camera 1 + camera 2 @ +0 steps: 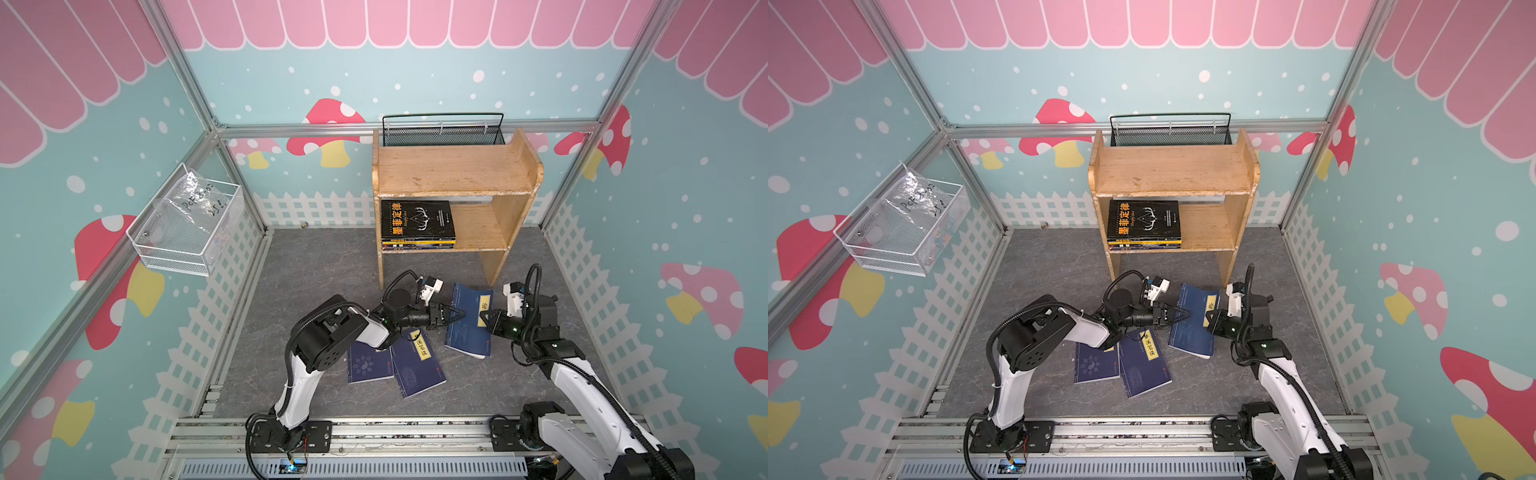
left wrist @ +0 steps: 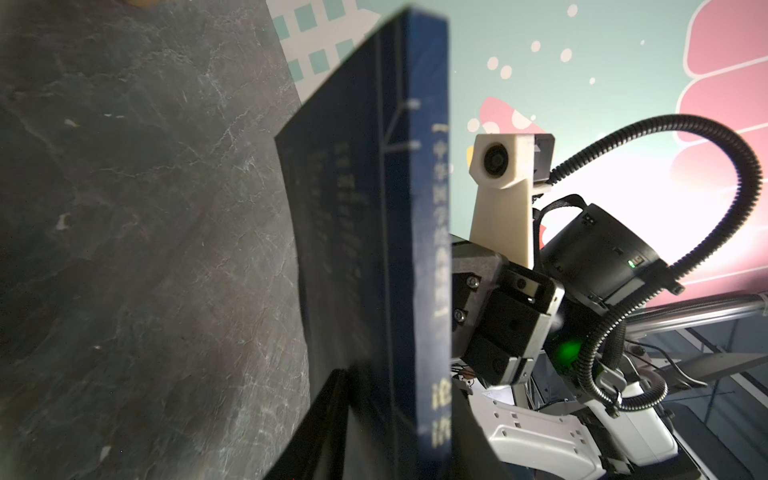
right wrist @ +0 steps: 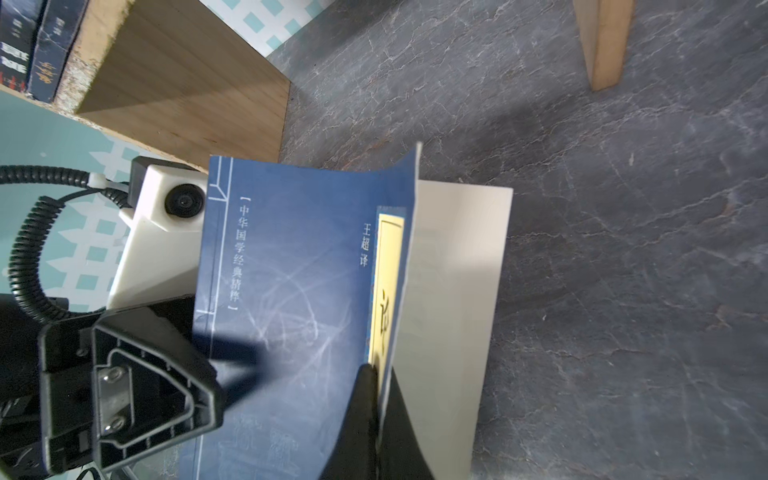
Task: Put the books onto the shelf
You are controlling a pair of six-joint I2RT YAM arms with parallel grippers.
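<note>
Your right gripper point(image 1: 484, 322) pinches the cover edge of the navy book point(image 1: 467, 337); your left gripper point(image 1: 458, 314) straddles its spine, but you cannot tell whether it is clamped.

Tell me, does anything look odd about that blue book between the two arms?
Yes: the right pincer seems to grip only the front cover of the blue book, which curls away from the white pages instead of lying shut.

Black bk point(image 1: 417, 220): "墨菲定律"; held navy bk point(image 3: 291, 291): "中华国学经典精粹", "王超译", yellow label "论"; floor navy bk point(image 1: 417, 368) label: "溪笔谈"; bag point(image 1: 199, 203) scrawl approx. "PET", rest unclear.
</note>
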